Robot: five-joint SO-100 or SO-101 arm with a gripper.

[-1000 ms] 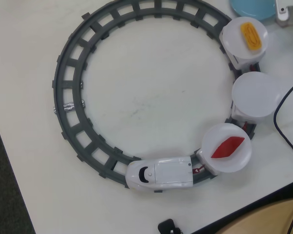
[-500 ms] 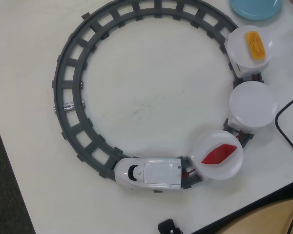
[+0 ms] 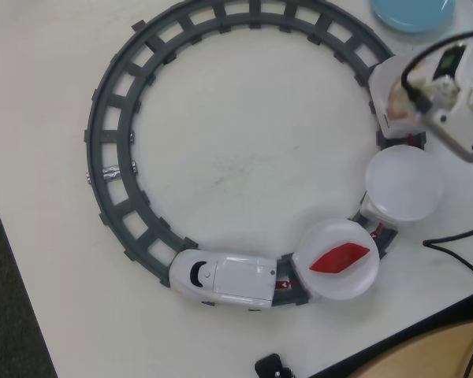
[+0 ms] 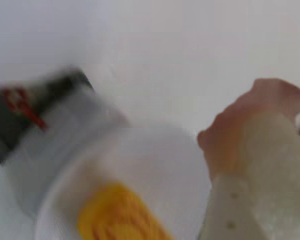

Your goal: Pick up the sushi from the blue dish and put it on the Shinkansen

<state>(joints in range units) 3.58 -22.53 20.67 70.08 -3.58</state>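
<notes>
Sushi (image 4: 262,125) pinched in gripper (image 3: 406,101) above rearmost Shinkansen (image 3: 225,277) plate (image 4: 155,165), beside yellow piece (image 4: 117,215); judged light, smooth, slightly squashy, best held across short sides

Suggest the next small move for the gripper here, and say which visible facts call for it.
Probably shift toward the empty white plate before releasing. The gripper holds the pinkish sushi over the last carriage, whose plate already carries a yellow piece, as the wrist view shows. In the overhead view the middle plate is bare, the one behind the Shinkansen holds a red piece.
</notes>
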